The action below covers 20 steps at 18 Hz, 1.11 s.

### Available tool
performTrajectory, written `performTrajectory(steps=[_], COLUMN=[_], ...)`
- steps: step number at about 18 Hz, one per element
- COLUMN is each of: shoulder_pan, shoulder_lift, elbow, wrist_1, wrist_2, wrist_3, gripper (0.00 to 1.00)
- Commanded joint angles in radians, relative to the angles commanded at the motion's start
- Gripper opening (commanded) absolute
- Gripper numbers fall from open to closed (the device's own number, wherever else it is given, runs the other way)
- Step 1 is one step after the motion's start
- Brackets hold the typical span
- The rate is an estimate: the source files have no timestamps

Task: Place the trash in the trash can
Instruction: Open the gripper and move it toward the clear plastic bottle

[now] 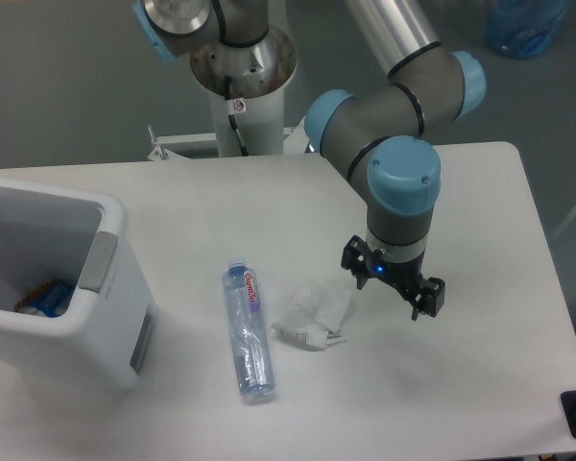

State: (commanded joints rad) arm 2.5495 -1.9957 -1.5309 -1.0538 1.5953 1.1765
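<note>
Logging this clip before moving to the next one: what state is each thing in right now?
Bottle: intact, lying flat on the table, not held.
Wrapper: crumpled, on the table right of the bottle, not held.
Trash can: upright, open-topped, something colourful already inside.
Gripper: open, empty, just right of the wrapper.

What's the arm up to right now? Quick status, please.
Gripper open, empty, hovering right of wrapper. Bottle and wrapper lie on table, outside trash can. Nothing in the way.
</note>
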Motion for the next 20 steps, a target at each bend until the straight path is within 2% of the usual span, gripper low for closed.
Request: performTrajectory(steps=[6, 10, 14, 20], shoulder_pan=[-0.005, -0.006, -0.014, -0.018], shoulder_lift=[0.003, 0.003, 0.038, 0.052], elbow=[-0.005, -0.009, -0.078, -0.08], wrist_1=[0.041, 0.041, 0.044, 0.052], wrist_2=[-0.015, -0.139, -0.152, -0.302], wrist_3=[0.0, -0.014, -0.135, -0.245], gripper=[1.0, 1.0, 1.0, 1.0])
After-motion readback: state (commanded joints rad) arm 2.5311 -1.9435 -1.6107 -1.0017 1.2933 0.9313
